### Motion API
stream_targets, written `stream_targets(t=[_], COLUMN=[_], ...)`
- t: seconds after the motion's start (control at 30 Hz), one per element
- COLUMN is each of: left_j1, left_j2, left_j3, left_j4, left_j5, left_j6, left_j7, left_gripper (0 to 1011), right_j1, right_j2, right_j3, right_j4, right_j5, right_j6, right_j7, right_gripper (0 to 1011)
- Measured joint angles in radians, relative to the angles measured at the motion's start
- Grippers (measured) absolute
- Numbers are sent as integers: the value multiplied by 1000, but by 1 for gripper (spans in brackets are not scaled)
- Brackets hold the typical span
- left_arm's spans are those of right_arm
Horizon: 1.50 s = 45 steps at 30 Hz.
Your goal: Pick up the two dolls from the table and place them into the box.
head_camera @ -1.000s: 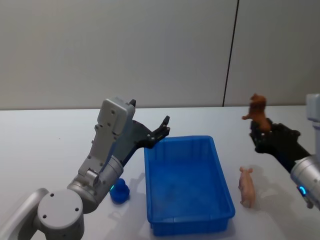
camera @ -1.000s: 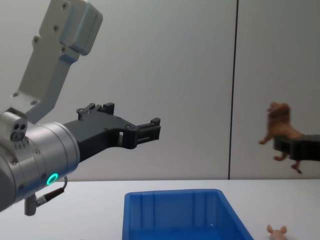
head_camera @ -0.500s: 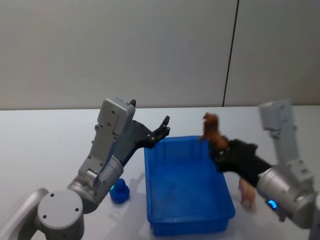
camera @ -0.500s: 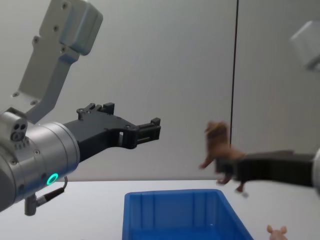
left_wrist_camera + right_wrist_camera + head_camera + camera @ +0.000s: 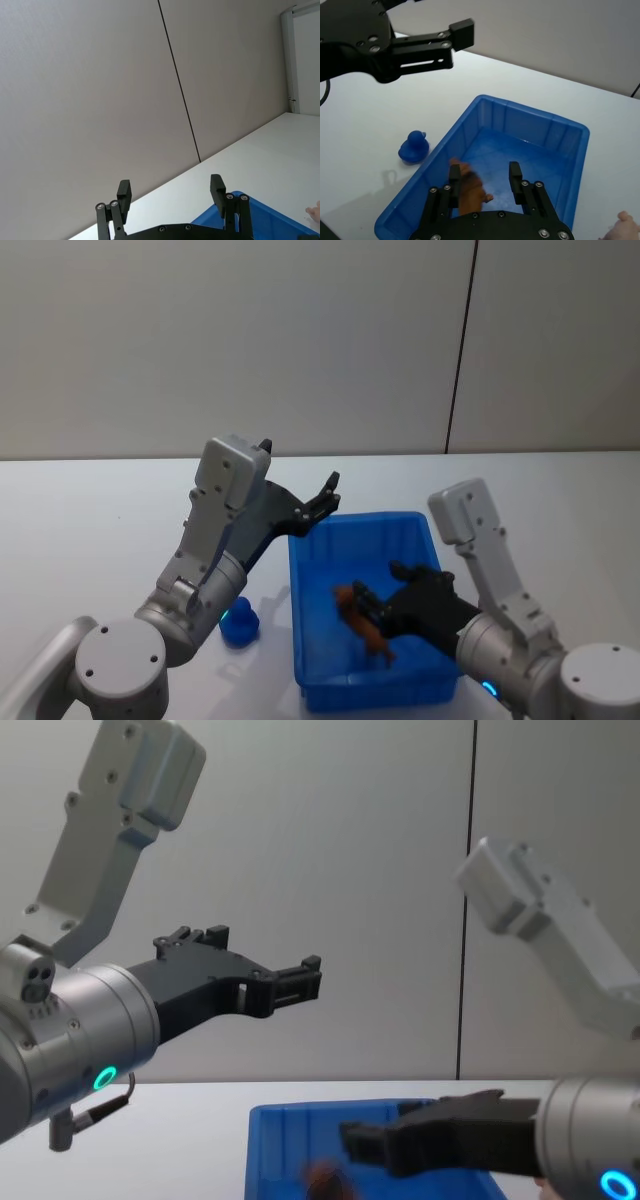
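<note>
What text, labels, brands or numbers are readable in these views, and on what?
None readable.
No characters on the blue box, the brown doll inside it, the blue duck, the white table or the grey wall.
None on the left gripper or the right gripper.
The cyan ring on the left arm is a light, not a character.

The box [image 5: 380, 692] is bright blue, the doll [image 5: 362, 618] reddish-brown, the duck toy [image 5: 240, 624] blue, the table [image 5: 90, 530] plain white.
</note>
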Motion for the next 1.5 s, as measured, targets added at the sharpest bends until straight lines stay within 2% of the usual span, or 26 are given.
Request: stream_targets(t=[0.03, 0.1, 0.13, 0.27, 0.33, 0.47, 0.5, 0.53, 0.77, 0.83, 0.97, 1.07, 1.3, 1.5], left_j1=[0, 0, 0, 0, 0, 0, 0, 0, 0, 0, 0, 0, 0, 0], left_j2=[0, 0, 0, 0, 0, 0, 0, 0, 0, 0, 0, 0, 0, 0], left_j3=[0, 0, 0, 0, 0, 0, 0, 0, 0, 0, 0, 0, 0, 0], left_j4=[0, 0, 0, 0, 0, 0, 0, 0, 0, 0, 0, 0, 0, 0], left_j5=[0, 0, 0, 0, 0, 0, 0, 0, 0, 0, 0, 0, 0, 0], left_j6=[0, 0, 0, 0, 0, 0, 0, 0, 0, 0, 0, 0, 0, 0], left_j7=[0, 0, 0, 0, 0, 0, 0, 0, 0, 0, 0, 0, 0, 0], left_gripper=[1001, 1001, 1001, 1001, 1001, 1001, 1001, 1001, 1001, 1001, 1001, 1001, 1001, 1001], right_j1=[0, -1, -1, -2, -2, -1, -1, -1, 0, 0, -3, -13, -37, -59], right_j2=[0, -5, -5, -11, -13, -12, -11, -9, 20, 40, 64, 106, 172, 211], right_j3=[0, -9, -9, -20, -22, -20, -18, -16, 26, 51, 80, 126, 191, 223], right_j4=[0, 3, 3, 6, 6, 6, 5, 4, -21, -35, -51, -72, -104, -121], right_j5=[0, -11, -11, -24, -27, -29, -28, -26, 6, 27, 55, 98, 170, 213], right_j6=[0, 9, 9, 19, 21, 21, 19, 16, -19, -36, -51, -63, -52, -18], right_j7=[0, 3, 3, 6, 7, 8, 8, 6, -13, -25, -38, -53, -64, -63], right_gripper=[541, 639, 639, 794, 807, 947, 947, 1001, 1001, 1001, 1001, 1001, 1001, 1001])
